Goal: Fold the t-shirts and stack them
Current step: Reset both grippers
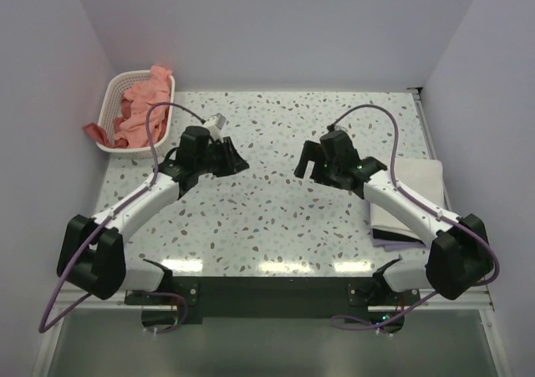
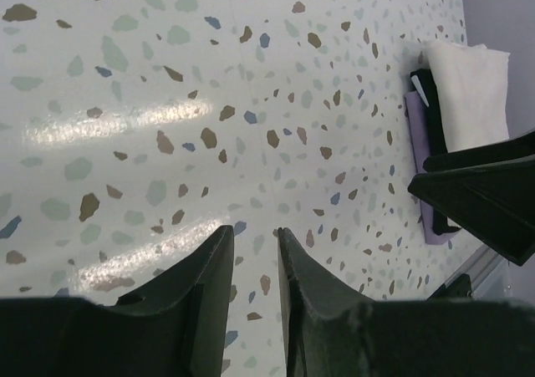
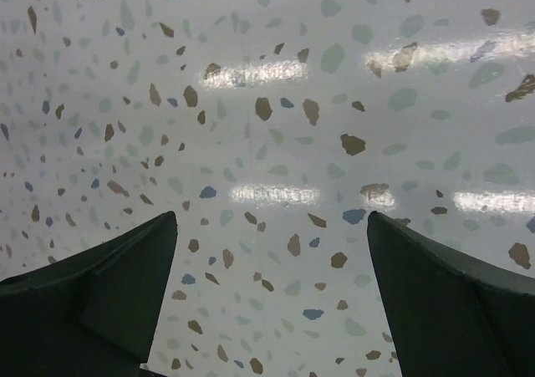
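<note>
**Both end effectors bare over mid-surface; three tees stacked right, pink ones in far basket**

Close in, above the middle of the speckled surface [image 1: 251,226]: left end effector [image 1: 236,163], fingers only a narrow slit apart in its own wrist view, clamped on nothing, terrazzo flecks visible through the gap. Opposite it, a little to the right and well apart from it: right end effector [image 1: 306,166], fingers spread wide, likewise holding nothing, bare speckled top between them in the right wrist view.

Further right, against the right-hand edge and partly hidden under the right arm: a neat folded stack. On top, cream-white t-shirt [image 1: 418,180], flat and squared. Directly beneath, black t-shirt [image 2: 430,116], showing as a dark strip along one side. At the bottom, lilac t-shirt [image 2: 416,147], its edge peeking out past the black one.

Farthest off, in the back left corner: white perforated basket [image 1: 117,83], heaped with crumpled salmon-pink t-shirts [image 1: 144,105], one piece trailing over the rim on the left side.
</note>
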Motion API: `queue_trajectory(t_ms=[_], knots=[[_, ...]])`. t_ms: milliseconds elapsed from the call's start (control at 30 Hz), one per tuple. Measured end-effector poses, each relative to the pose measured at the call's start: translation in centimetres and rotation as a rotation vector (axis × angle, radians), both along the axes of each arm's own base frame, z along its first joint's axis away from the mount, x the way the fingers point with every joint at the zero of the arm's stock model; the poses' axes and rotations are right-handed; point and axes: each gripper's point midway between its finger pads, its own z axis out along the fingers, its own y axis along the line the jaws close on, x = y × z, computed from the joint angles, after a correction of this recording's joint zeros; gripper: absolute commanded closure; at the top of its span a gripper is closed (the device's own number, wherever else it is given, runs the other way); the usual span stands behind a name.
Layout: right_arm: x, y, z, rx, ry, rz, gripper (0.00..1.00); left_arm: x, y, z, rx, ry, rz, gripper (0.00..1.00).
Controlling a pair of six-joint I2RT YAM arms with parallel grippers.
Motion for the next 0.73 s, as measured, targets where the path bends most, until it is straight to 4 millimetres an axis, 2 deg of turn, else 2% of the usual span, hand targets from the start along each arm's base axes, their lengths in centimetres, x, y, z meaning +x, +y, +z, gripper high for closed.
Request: queue_trajectory(t_ms=[100, 200, 333, 500, 733], knots=[[-0.9, 1.5, -0.6, 0.01, -0.025, 0.058, 0.01, -1.2, 1.4, -0.3, 0.033, -0.023, 0.028, 0.66], [-1.3, 1.1, -1.3, -0.006, -0.028, 0.066, 0.01, -2.1, 2.8, -0.7, 0.067, -0.033, 0.055, 0.65], [-1.4, 0.5, -0.9, -0.029, -0.056, 0.073, 0.01, -2.7, 4.2, -1.1, 0.1, -0.048, 0.088, 0.65], [-1.5, 0.2, 0.2, -0.031, -0.095, 0.085, 0.01, -3.1, 4.8, -1.6, 0.119, -0.042, 0.1, 0.65], [-1.7, 0.0, 0.2, -0.039, -0.101, 0.091, 0.01, -3.1, 4.9, -1.6, 0.118, -0.045, 0.104, 0.65]])
